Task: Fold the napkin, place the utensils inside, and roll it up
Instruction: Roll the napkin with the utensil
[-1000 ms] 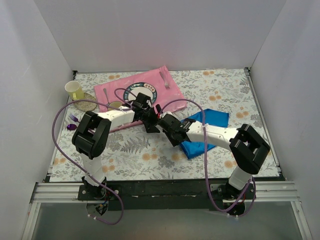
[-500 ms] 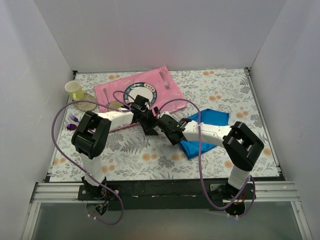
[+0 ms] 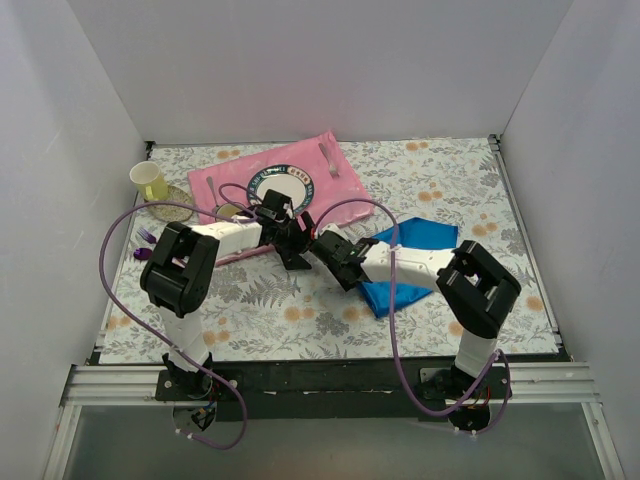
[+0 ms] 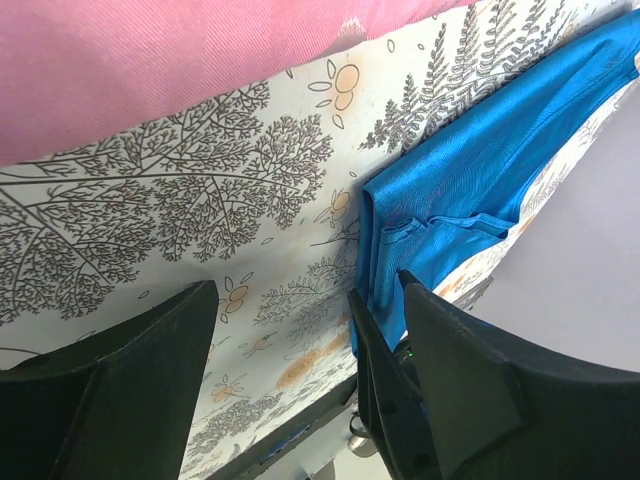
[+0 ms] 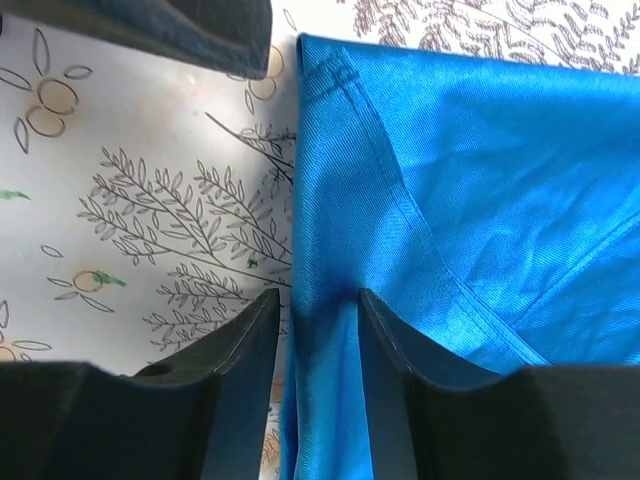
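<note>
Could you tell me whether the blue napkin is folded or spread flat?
Folded, loosely: the bright royal-blue soft cloth napkin shows one hemmed layer lying over another, not a flat sheet.

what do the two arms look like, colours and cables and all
Both the left arm and the right arm have white links with chunky black joint housings. A thin purple cable loops loosely from each base toward the wrist. The fingers are matt black, broad and tapering.
</note>
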{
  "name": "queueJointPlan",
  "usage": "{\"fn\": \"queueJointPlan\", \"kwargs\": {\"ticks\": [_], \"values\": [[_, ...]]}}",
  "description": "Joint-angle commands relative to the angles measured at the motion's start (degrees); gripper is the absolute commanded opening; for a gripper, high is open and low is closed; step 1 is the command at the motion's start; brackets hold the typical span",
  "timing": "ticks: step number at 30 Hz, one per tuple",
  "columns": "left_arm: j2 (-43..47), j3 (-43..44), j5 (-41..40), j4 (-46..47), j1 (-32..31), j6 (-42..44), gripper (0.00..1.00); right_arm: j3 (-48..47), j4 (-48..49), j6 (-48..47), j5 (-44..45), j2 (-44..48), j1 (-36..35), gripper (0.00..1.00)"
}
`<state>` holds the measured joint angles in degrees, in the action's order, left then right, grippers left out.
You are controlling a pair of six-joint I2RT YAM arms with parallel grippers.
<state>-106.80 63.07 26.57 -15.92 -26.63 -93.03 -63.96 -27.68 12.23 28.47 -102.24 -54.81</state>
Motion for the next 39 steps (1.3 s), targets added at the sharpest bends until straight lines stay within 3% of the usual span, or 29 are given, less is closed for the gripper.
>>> {"fn": "queueJointPlan", "kwargs": {"ticks": [1, 12, 19, 27, 39], "values": [[4.76, -0.49, -0.11, 0.19, 1.49, 0.04, 0.76, 1.82, -1.76, 0.34, 1.15, -1.83, 0.23, 0.47], [5.29, -3.83, 1.82, 4.49, 3.43, -1.18, 0.80, 3.23, -2.73, 0.34, 3.88, -1.65, -0.04, 0.48], [3.80, -2.51, 4.45, 7.31, 3.60, -2.06, 0.82, 2.18, 2.54, -0.71, -5.33, 7.03, 0.05, 0.59], [3.70, -2.07, 3.41, 7.93, 3.60, -2.85, 0.82, 0.94, 2.46, -2.21, -7.29, 12.32, 0.31, 0.68], [7.14, -1.10, -1.43, 2.13, 3.61, -4.08, 0.86, 5.08, 2.55, -1.60, -4.65, 8.46, 0.23, 0.65]]}}
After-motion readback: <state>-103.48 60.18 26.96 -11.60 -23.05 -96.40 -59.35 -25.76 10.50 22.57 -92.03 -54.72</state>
